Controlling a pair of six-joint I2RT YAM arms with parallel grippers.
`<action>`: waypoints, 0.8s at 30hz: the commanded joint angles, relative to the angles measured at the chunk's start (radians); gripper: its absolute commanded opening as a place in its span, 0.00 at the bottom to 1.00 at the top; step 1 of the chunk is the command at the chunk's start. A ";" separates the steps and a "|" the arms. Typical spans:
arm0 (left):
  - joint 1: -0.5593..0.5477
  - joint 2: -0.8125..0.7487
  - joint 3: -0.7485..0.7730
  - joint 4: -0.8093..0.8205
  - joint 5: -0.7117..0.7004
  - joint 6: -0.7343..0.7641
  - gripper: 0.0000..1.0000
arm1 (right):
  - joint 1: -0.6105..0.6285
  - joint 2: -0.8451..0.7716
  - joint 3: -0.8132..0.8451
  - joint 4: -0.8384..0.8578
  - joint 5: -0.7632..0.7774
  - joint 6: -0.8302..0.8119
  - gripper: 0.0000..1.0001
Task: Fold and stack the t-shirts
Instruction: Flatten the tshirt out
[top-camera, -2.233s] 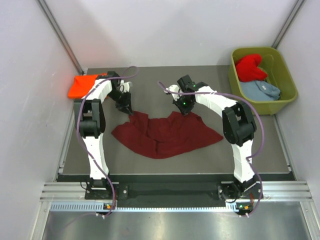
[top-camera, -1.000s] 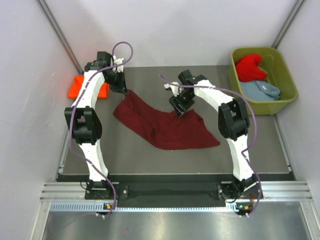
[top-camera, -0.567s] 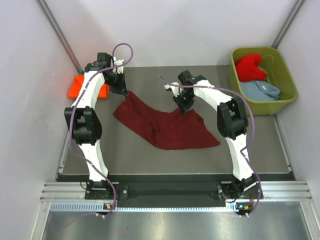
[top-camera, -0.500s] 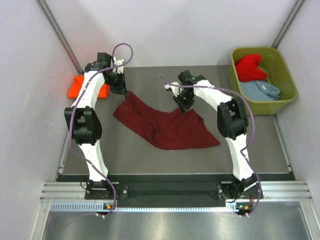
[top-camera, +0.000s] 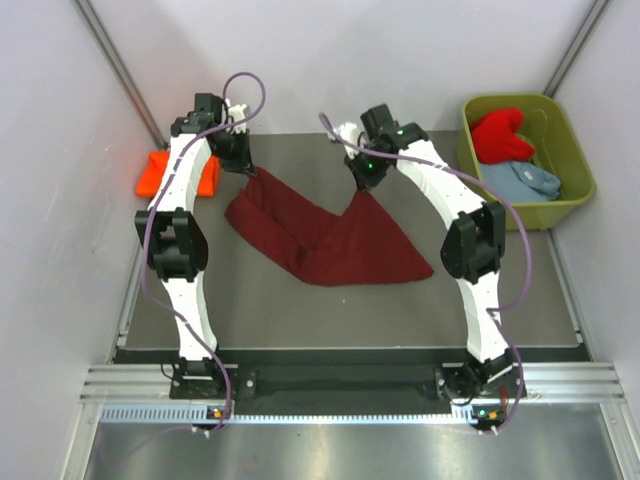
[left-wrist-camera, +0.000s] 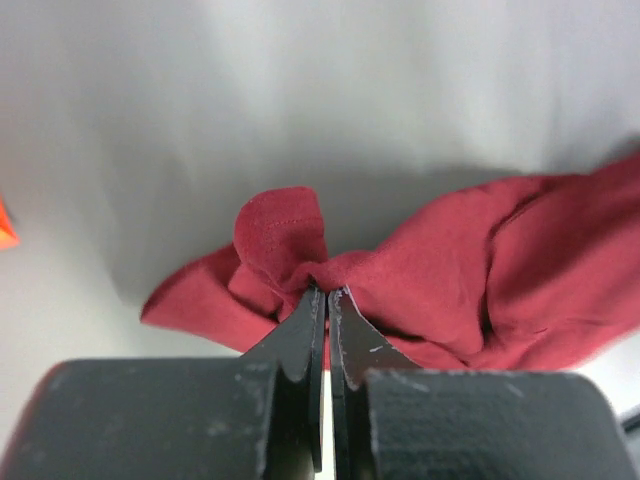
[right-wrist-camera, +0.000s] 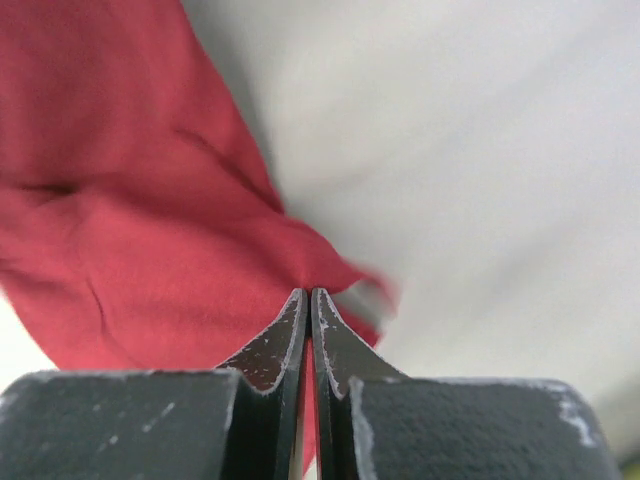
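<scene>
The left end effector (top-camera: 248, 166) and right end effector (top-camera: 364, 182) each pinch tight the far edge of the maroon t-shirt (top-camera: 335, 248); the rest sags between them.

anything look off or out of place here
Nothing spilled or damaged. The dark maroon cloth t-shirt is crumpled, pinched by the left gripper and right gripper, sagging in a V between them. The bright orange cloth t-shirt overlaps the dark mat's left edge.
</scene>
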 joint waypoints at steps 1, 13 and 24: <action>0.003 0.056 0.139 0.064 -0.045 -0.010 0.00 | -0.007 -0.062 0.245 -0.037 0.022 0.000 0.00; 0.008 0.006 0.165 0.110 -0.110 -0.061 0.00 | 0.088 -0.418 -0.061 -0.226 -0.197 0.014 0.00; 0.008 0.026 0.184 0.119 -0.121 -0.070 0.00 | 0.280 -0.496 -0.408 -0.290 -0.200 -0.063 0.27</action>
